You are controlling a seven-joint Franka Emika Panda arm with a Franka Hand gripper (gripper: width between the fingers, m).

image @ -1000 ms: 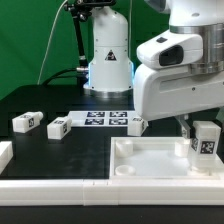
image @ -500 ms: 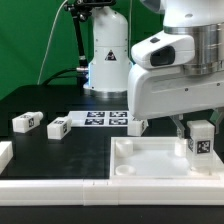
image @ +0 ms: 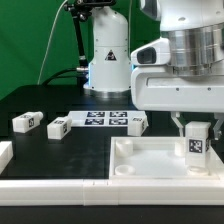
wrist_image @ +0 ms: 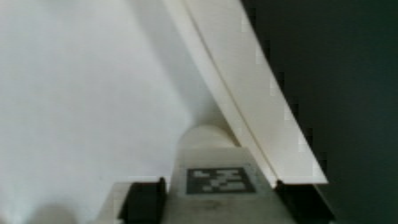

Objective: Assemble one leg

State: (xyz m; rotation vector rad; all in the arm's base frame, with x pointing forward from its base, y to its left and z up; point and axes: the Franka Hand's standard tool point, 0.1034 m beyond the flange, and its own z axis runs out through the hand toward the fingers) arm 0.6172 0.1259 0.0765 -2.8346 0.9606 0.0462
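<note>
- Leg (image: 196, 143): upright, with the fingers (wrist_image: 146, 203) clamped on its two opposite flat sides.
- Judged light, rigid and smooth-faced, so it may slip; hold the flat sides squarely.

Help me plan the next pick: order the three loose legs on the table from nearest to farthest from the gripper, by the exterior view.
1. Near leg: at the marker board's end toward the gripper.
2. Middle leg: at the board's other end.
3. Far leg: farthest to the exterior view's left.
</note>
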